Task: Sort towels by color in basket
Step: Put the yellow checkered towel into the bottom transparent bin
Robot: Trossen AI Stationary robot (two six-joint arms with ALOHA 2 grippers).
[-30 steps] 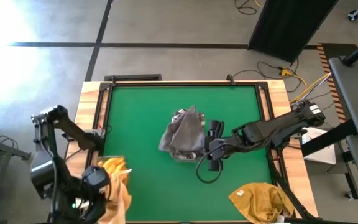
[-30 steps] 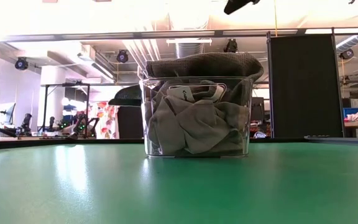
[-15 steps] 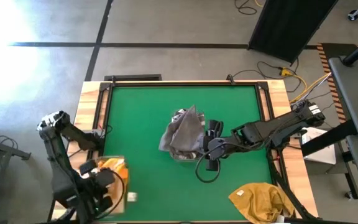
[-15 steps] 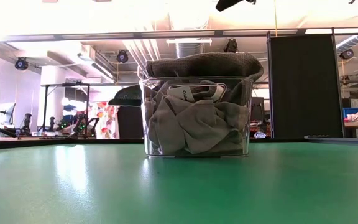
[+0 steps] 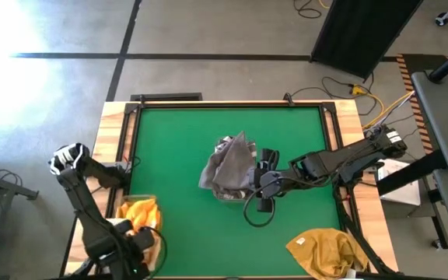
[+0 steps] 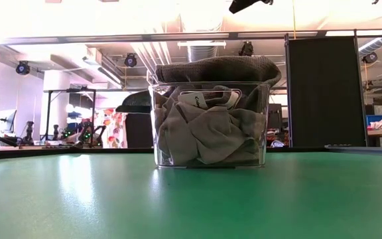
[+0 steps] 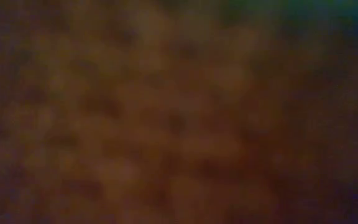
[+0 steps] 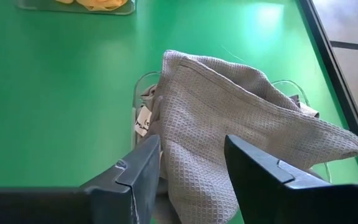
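A clear basket (image 6: 211, 126) stands mid-table, stuffed with grey towels. One grey waffle towel (image 5: 228, 163) is draped over its top (image 8: 241, 124). My right gripper (image 5: 261, 187) is open at the basket's right side, its fingers (image 8: 135, 174) flanking that towel's near edge. My left gripper (image 5: 129, 233) is down in a clear container at the near left corner, on bunched yellow-orange cloth (image 5: 134, 214); its wrist view shows only dark orange blur. Another mustard towel (image 5: 325, 249) lies at the near right corner. My right gripper comes slanting down from the table's right with one open finger on each side of the draped grey towel's edge (image 8: 191, 199); I cannot tell whether they touch the cloth.
Bare green table lies in front of and behind the basket. My right arm's own cable (image 5: 259, 214) hangs in a loop above the mat by its gripper. Wooden rails (image 5: 115, 132) frame the table. In the right wrist view, the yellow-filled container (image 8: 73, 5) shows at the far side.
My left arm has swung toward the table's near edge and gone down over the near left container. The yellow towel that hung long beside it now sits bunched in that container. My right gripper has stayed beside the basket.
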